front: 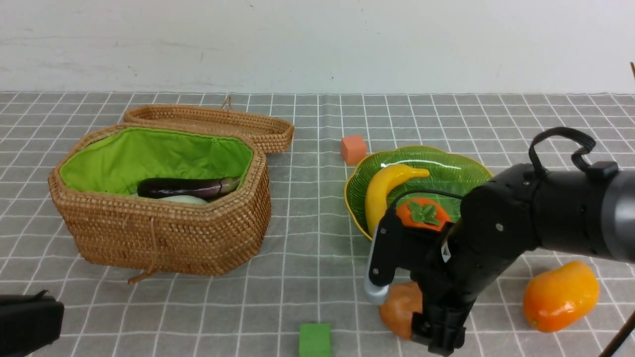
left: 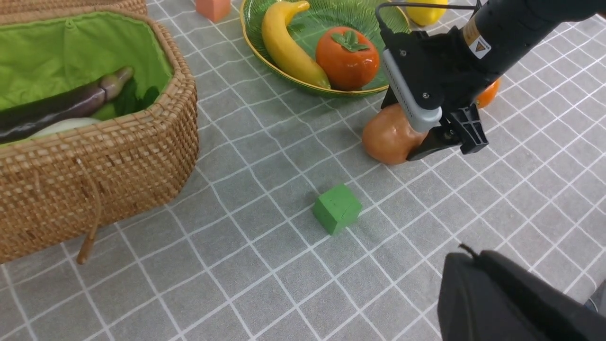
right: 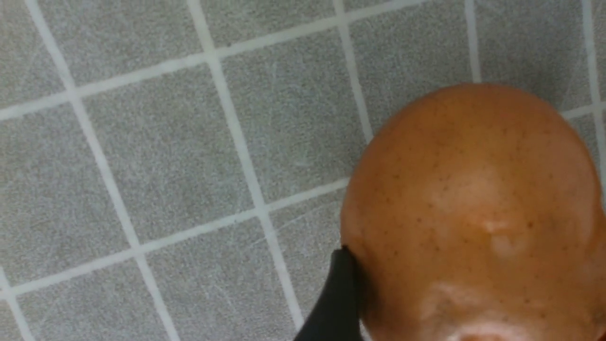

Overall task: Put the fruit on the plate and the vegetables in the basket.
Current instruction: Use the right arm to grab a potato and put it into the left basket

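The right tool [left: 445, 144] is hovering low at the bench's near edge, jaws standing wide, one fingertip [right: 338, 293] touching the potato [left: 390, 137], which is sitting on the bench just leftward of it. The basket [front: 163, 233] is lying well apart toward the left edge.

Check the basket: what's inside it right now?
Inside the basket, against the green lining: a dark purple eggplant and a pale white radish beside it. The near wicker wall hides the floor and most of the radish, so anything lower is unseen.
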